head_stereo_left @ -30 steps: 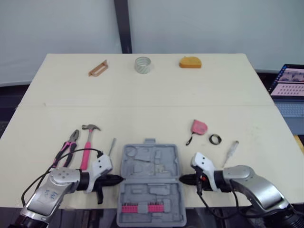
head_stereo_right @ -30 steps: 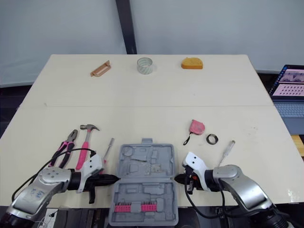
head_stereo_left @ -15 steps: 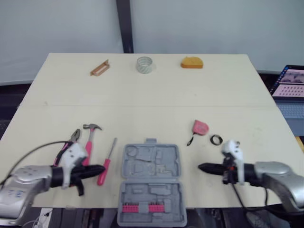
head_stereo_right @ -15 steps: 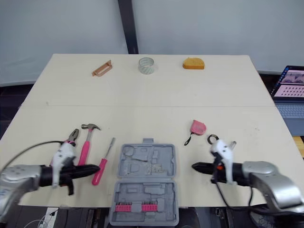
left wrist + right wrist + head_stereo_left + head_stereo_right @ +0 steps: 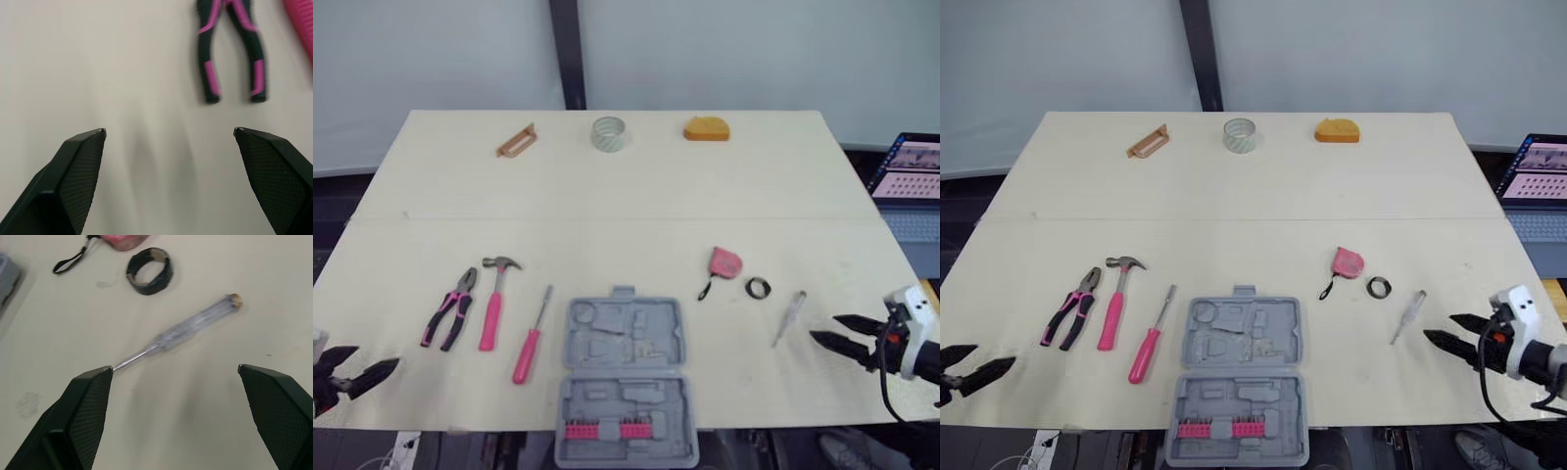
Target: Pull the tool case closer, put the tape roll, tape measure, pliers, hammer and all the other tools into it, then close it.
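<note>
— Where is the tool case (image 5: 626,377)?
— At the near edge of the table (image 5: 636,196), in the middle. It lies open, grey, with a row of pink bits (image 5: 604,429) in its near half.
— And the tools?
— Left of it lie the pliers (image 5: 451,308), the hammer (image 5: 493,302) and a pink-handled screwdriver (image 5: 530,338). To its right are a pink tape measure (image 5: 723,261), a black tape roll (image 5: 758,288) and a clear-handled screwdriver (image 5: 790,315). Along the far edge stand a small brown tool (image 5: 515,141), a clear tape roll (image 5: 607,133) and an orange object (image 5: 706,128).
— The grippers?
— The left gripper (image 5: 374,357) hovers at the near left corner, left of the pliers, fingers spread wide, grasping nothing. The right gripper (image 5: 824,327) is just right of the clear-handled screwdriver, equally wide, also bare.
— Any writing?
— The laptop (image 5: 911,171) off the right edge shows text too small to read.
</note>
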